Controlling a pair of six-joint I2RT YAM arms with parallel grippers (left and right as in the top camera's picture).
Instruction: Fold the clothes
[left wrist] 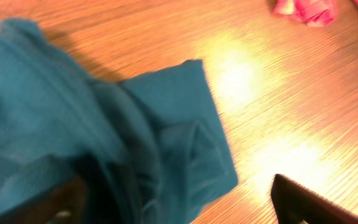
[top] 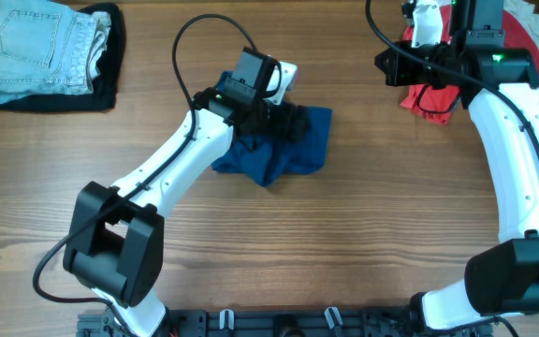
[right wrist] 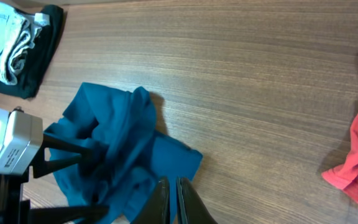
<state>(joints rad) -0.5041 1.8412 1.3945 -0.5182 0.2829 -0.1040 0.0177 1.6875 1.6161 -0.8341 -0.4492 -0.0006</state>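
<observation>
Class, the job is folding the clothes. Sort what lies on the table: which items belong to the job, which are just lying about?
Belongs to the job: blue shirt, crumpled, centre; red T-shirt, top right.
Lying about: folded jeans; black garment under them, top left.

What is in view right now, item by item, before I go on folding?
dark blue crumpled fabric shirt: one, dark blue, table centre, under the left arm's tip
red fabric T-shirt: one, red, far right, bunched beneath the right arm
folded pale denim jeans: one, pale blue, far left corner, on the black garment
folded black fabric garment: one, black, under the jeans
wooden table: one, brown
left gripper: one, black, open over the blue shirt
right gripper: one, black, shut, empty
</observation>
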